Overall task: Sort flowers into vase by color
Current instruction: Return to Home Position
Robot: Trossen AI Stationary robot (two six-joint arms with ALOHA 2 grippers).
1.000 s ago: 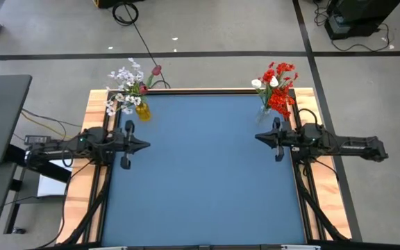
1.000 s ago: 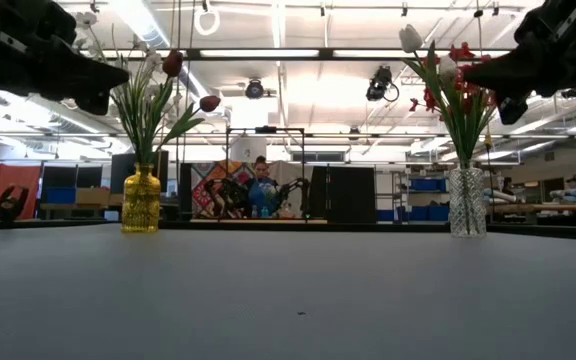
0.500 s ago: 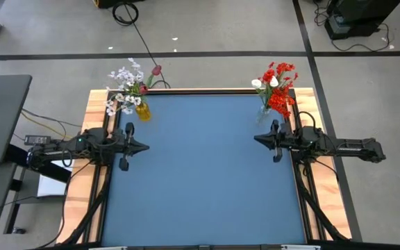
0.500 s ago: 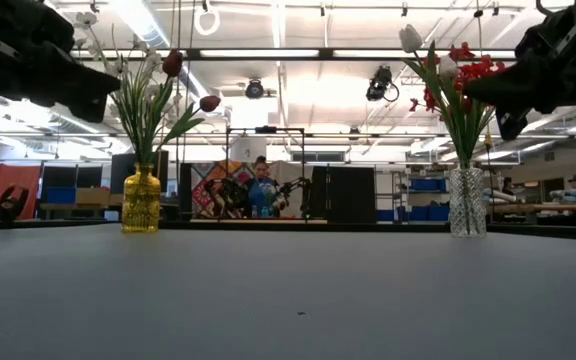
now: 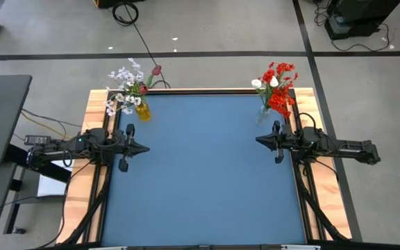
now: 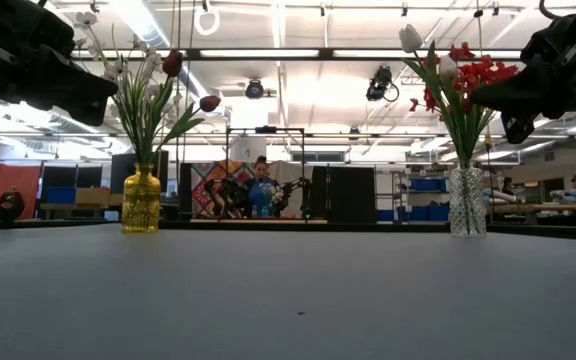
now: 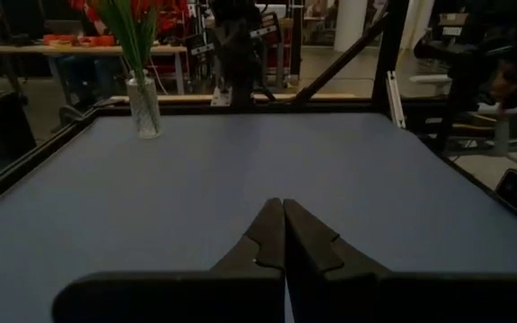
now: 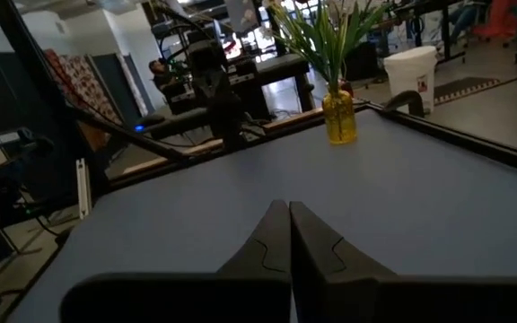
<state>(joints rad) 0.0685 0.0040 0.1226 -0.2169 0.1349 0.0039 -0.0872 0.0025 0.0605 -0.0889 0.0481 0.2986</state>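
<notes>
A yellow vase (image 5: 142, 110) stands at the table's far left corner with sprays of small white blossoms (image 5: 122, 89) and red buds (image 6: 173, 64). A clear glass vase (image 6: 466, 201) stands at the far right corner with red blossom clusters (image 5: 280, 85) and white tulips (image 6: 410, 38). My left gripper (image 5: 146, 148) is shut, above the table's left side, short of the yellow vase. My right gripper (image 5: 257, 140) is shut, above the right side, near the clear vase. Neither holds anything.
The blue table top (image 5: 203, 173) lies bare between the two arms. Wooden borders and a dark frame (image 5: 304, 187) run along its sides. A person (image 6: 262, 188) sits far off in the room beyond the table.
My right arm has sunk a little. My left arm has sunk a little. The vases and flowers stand as before.
</notes>
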